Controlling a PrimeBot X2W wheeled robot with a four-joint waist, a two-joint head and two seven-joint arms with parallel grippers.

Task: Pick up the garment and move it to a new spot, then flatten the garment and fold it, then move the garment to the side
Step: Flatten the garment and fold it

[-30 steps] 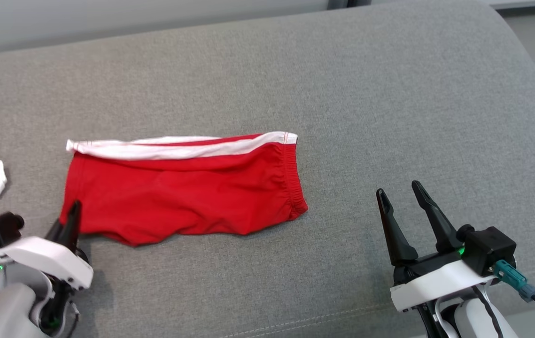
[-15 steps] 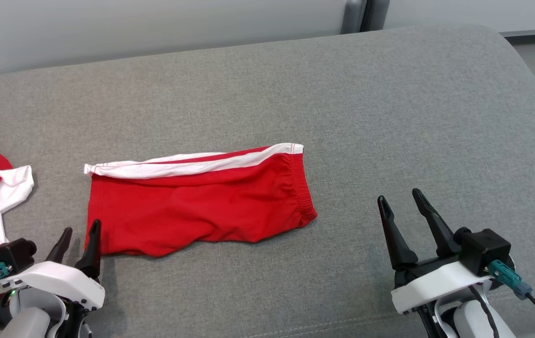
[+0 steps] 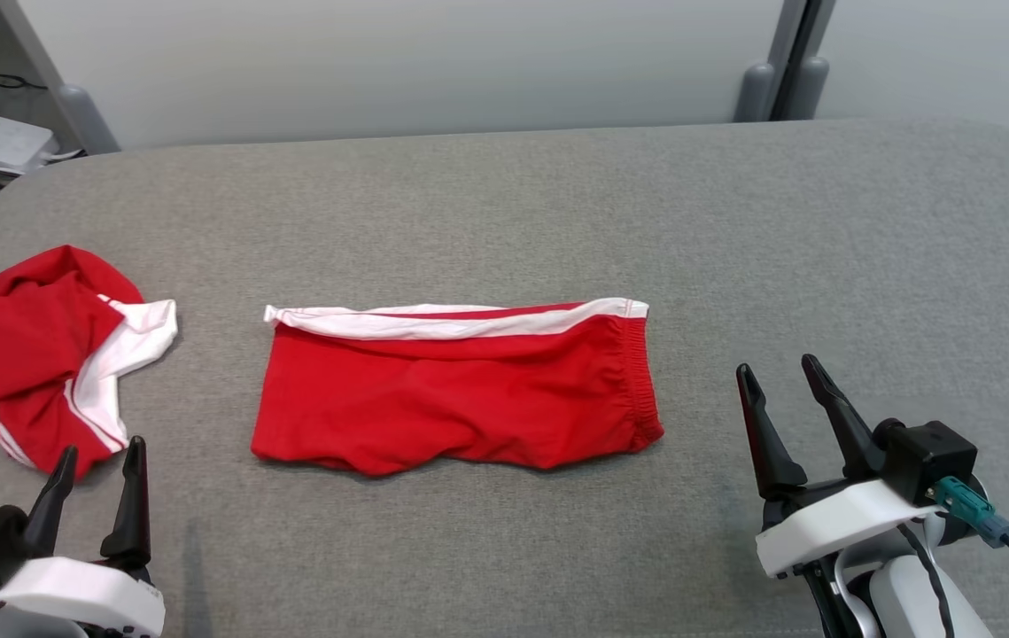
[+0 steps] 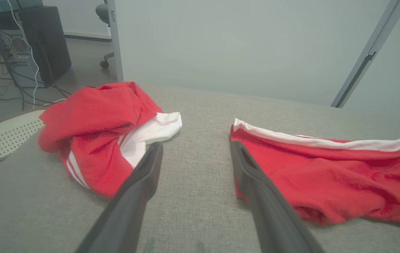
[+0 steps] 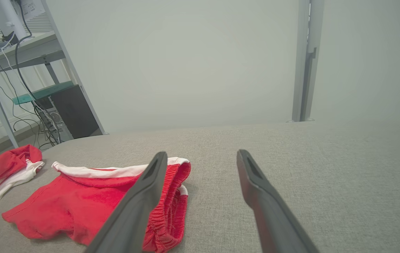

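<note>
**Shorts.** Red shorts (image 3: 460,390) with a white side stripe lay flat on the grey padded surface (image 3: 504,204), apparently folded in half lengthwise. They sat between the two grippers and ahead of both sets of fingertips, touching neither. The leg-hem end lay ahead and to the right of the left gripper (image 3: 102,446). The elastic waistband end lay ahead and to the left of the right gripper (image 3: 777,365).

**Grippers.** Both had their fingers spread and held nothing. In the left wrist view, the left gripper (image 4: 196,144) framed bare fabric, with the shorts' (image 4: 326,168) hem beside its right-hand finger. In the right wrist view, the waistband showed past the left-hand finger of the right gripper (image 5: 201,153).

**Step, judged.** The fold looked finished, so the move to the side remained.
- Pinch each short end through all layers, hem with the left and waistband with the right.
- Close fully before lifting, then raise both ends together.
- Keep the cloth lightly taut so the fold does not fall open.
- Set the shorts down clear of the crumpled red-and-white garment (image 3: 43,354), which lay just ahead and left of the left gripper.

**Count.**
- Garments: 2 (1 folded, 1 crumpled).
- Grippers: 2, each with 2 fingers.
- Padded surface: 1.
</note>
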